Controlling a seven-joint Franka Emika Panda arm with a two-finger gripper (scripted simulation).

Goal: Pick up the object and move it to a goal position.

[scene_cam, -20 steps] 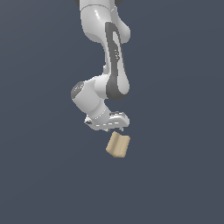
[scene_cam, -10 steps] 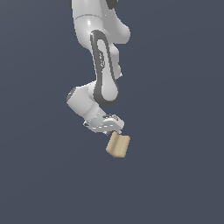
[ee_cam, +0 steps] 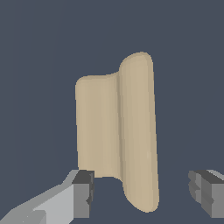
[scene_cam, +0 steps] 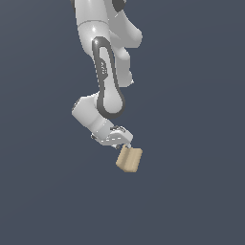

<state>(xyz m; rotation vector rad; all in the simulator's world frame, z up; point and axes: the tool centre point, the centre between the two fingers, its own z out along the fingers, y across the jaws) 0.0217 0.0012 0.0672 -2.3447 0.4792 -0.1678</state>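
Note:
The object is a small tan block with rounded edges, lying on the dark ground in the exterior view. In the wrist view the object fills the middle, with a shallow groove running along its length. My gripper hangs just above its upper edge, tilted toward it. The gripper is open: one finger stands beside the block's near end and the other finger is well apart from it. The near end lies between the fingers, and neither pad visibly touches it.
The white arm reaches down from the top of the exterior view. Around the block there is only the plain dark grey ground; no goal marker shows.
The arm has folded lower and the gripper has dropped closer to the block. The block has not moved.

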